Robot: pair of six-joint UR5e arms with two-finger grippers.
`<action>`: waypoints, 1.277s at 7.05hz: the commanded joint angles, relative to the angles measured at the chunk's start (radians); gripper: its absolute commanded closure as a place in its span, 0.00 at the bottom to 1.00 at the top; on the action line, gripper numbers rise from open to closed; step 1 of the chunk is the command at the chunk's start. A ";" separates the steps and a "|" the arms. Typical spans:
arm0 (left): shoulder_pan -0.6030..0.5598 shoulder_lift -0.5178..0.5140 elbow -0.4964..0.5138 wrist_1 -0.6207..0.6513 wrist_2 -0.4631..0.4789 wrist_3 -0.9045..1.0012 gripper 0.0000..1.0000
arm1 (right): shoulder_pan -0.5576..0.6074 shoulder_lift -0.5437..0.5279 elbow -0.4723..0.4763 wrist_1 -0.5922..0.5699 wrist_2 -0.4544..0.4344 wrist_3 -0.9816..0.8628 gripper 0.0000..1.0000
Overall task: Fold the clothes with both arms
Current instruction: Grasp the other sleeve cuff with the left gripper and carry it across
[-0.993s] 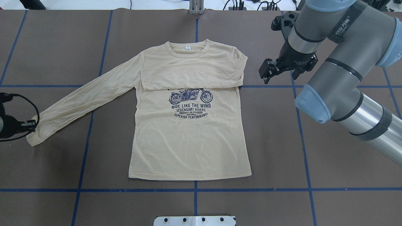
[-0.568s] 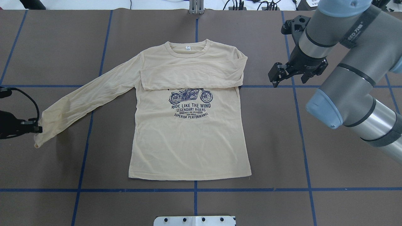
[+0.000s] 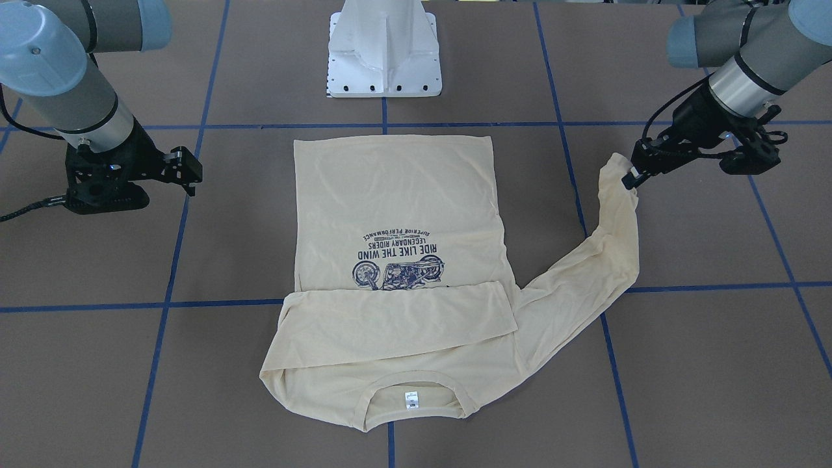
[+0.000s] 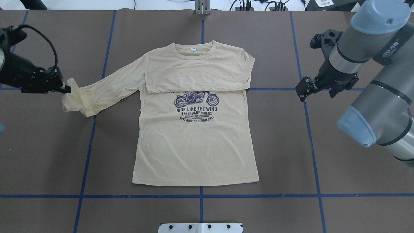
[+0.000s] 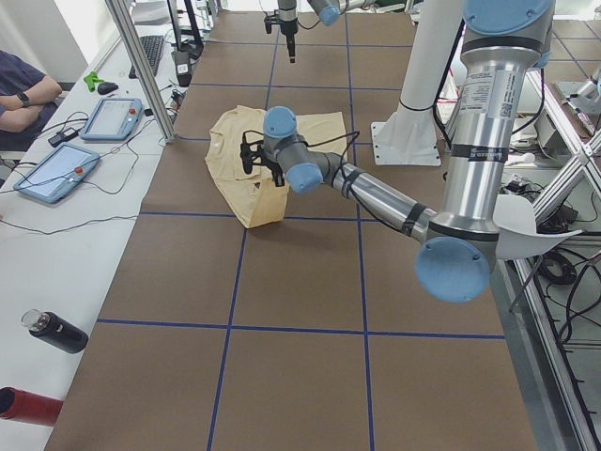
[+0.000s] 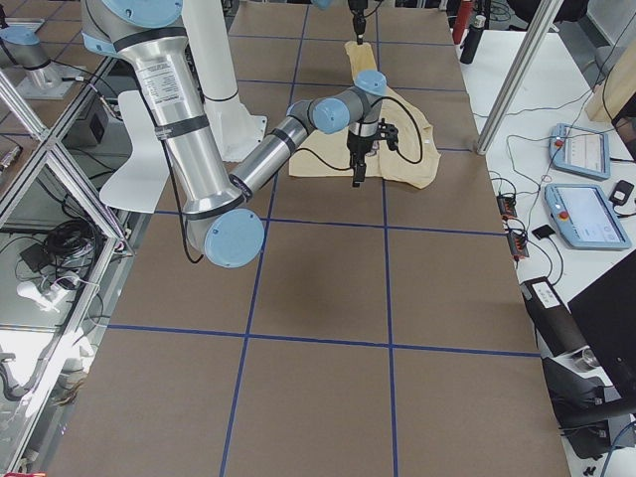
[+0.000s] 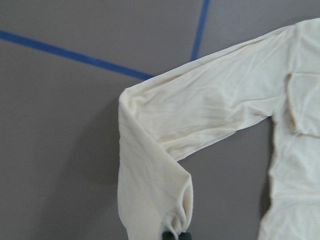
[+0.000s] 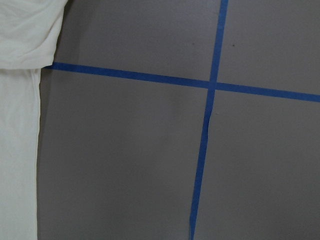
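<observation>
Second sleeve fold in hand. Shirt [image 4: 194, 145] flat on the tabletop [image 4: 323, 161], print up, collar on the side away from the robot. One sleeve [image 4: 197, 77] already laid across the chest, just above the print. Other sleeve [image 4: 106, 90] pinched at the cuff by the left gripper [image 4: 66, 88], raised off the tabletop and doubled back in a loose bend beside the shirt's body. Right gripper [image 4: 317, 92] spread and empty, well apart from the shirt, above a crossing of blue tape lines [image 8: 210, 85].

Next, by the look of it: carry the cuff across the chest toward the opposite shoulder, low and lightly taut, then lay it over the first sleeve and let go. Thin fabric, so likely to bunch or to drag the shoulder along if pulled too far. Body folds not yet begun; probably work for both grippers along the hem or sides.
</observation>
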 commanded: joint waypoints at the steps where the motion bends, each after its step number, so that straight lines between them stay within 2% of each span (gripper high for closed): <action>1: -0.005 -0.339 0.171 0.102 -0.022 -0.165 1.00 | 0.005 -0.047 0.030 0.005 -0.009 -0.025 0.00; 3: 0.029 -0.599 0.322 0.094 -0.022 -0.358 1.00 | 0.007 -0.056 0.024 0.005 -0.013 -0.025 0.00; 4: 0.099 -0.667 0.345 0.082 -0.020 -0.433 1.00 | 0.008 -0.056 0.012 0.005 -0.013 -0.025 0.00; 5: 0.191 -0.669 0.390 -0.047 -0.005 -0.483 1.00 | 0.007 -0.054 0.000 0.008 -0.013 -0.025 0.00; 6: 0.252 -0.671 0.507 -0.232 0.100 -0.559 1.00 | 0.007 -0.054 -0.002 0.008 -0.013 -0.023 0.00; 7: 0.300 -0.677 0.596 -0.327 0.198 -0.575 1.00 | 0.005 -0.053 -0.006 0.008 -0.013 -0.022 0.00; 9: 0.323 -0.687 0.655 -0.347 0.221 -0.574 1.00 | 0.004 -0.048 -0.010 0.008 -0.013 -0.020 0.00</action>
